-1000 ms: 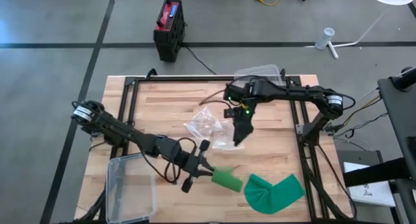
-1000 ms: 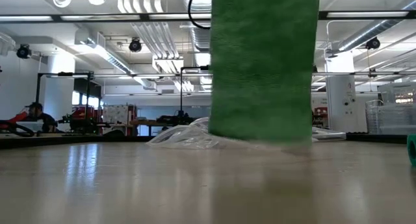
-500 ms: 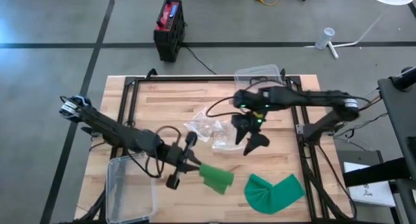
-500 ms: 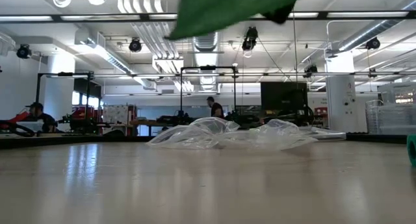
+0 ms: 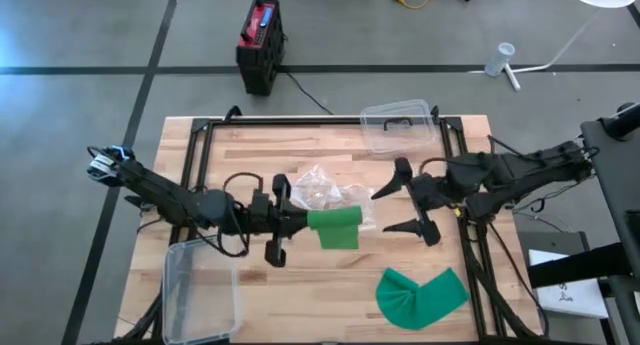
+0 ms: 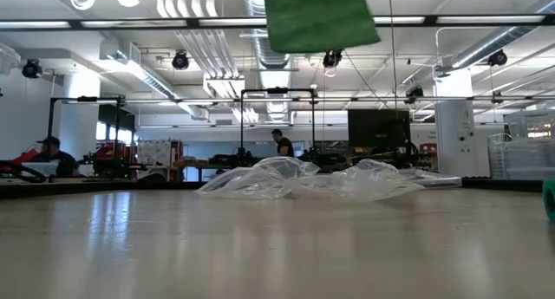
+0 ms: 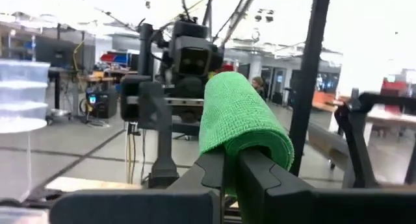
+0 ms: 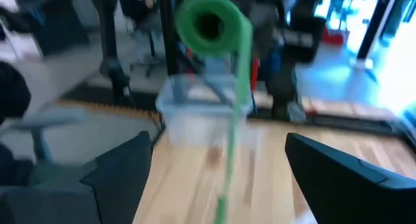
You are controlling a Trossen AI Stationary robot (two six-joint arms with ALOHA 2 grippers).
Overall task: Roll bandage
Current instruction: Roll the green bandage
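Note:
My left gripper (image 5: 296, 223) is shut on a rolled green bandage (image 5: 335, 228) and holds it in the air over the table's middle. The roll shows high up in the low view (image 6: 319, 17) and end-on in the right wrist view (image 8: 208, 23), where a loose tail (image 8: 236, 113) hangs from it. My right gripper (image 5: 408, 205) is open and empty, right of the roll, its fingers pointing at it. A second green bandage (image 5: 422, 295) lies flat at the near right. My left gripper pinches the roll's left end (image 7: 227, 160) between its two fingers (image 7: 260, 175). The fingers lie level, coming from the table's left, along the roll. The roll sticks out level toward the right, lifted clear of the table, with its tail hanging below.
A crumpled clear plastic bag (image 5: 325, 190) lies on the table just beyond the roll. A clear tub (image 5: 200, 285) stands at the near left, and another clear container (image 5: 398, 120) at the far edge. Bare wood lies between the roll and the flat bandage.
My left gripper has carried the green roll higher up and toward the far edge, turning it level. My right gripper has drawn back from the plastic bag toward the table's right edge and turned level to face the roll.

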